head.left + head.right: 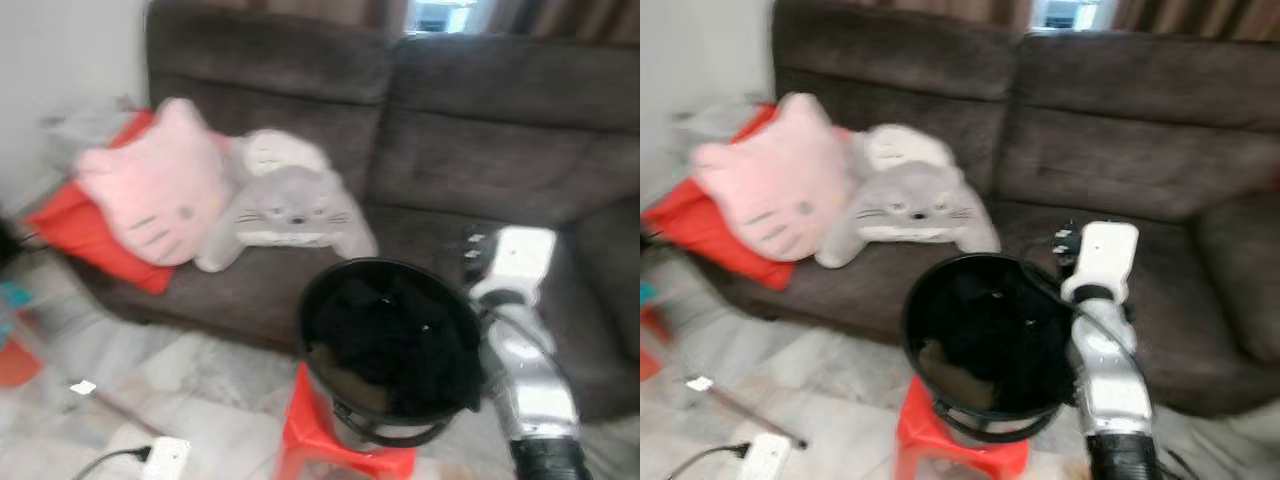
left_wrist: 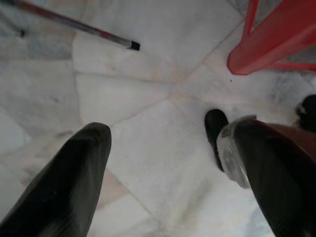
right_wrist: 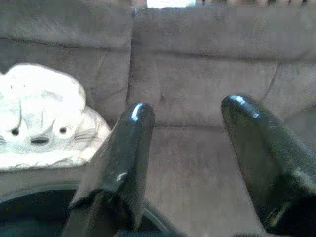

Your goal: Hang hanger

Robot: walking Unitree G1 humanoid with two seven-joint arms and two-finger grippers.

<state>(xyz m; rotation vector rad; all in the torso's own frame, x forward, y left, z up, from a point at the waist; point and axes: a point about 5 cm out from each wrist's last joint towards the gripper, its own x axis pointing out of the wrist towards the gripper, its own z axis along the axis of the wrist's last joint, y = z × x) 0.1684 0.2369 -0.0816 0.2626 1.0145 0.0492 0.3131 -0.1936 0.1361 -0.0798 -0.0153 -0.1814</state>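
A dark brown sofa (image 1: 450, 130) runs across the room, and at its left end sit a pink cat-face cushion (image 1: 150, 185), a red cushion (image 1: 75, 225) under it, and a grey plush toy (image 1: 290, 210) with whiskers leaning against the backrest. In front of the sofa a black bucket (image 1: 390, 340) stands on a red stool (image 1: 340, 445), and it is heaped with dark cloth (image 1: 400, 335); I cannot make out a hanger in it or anywhere else, since the head views are blurred.

The robot's right arm (image 1: 525, 370) is raised just beside the bucket's right rim, its silver forearm pointing toward the sofa seat. From the wrist view, the right gripper (image 3: 190, 128) has its two black fingers (image 3: 123, 158) spread well apart with nothing between them, held above the bucket's edge and aimed at the sofa cushions, the grey plush off to one side.

The left gripper (image 2: 168, 168) hangs low over the pale marble floor (image 2: 148, 98), its fingers (image 2: 69, 182) wide apart and empty. Beneath it lies a thin stick with a red and black end (image 2: 94, 32), and a leg of the red stool shows close by. Beyond one finger a clear object shows down by the floor.

Above the floor to the left of the stool the white left gripper (image 1: 165, 455) with its black cable hangs near the same stick, and a small white fitting sits on the stick further left
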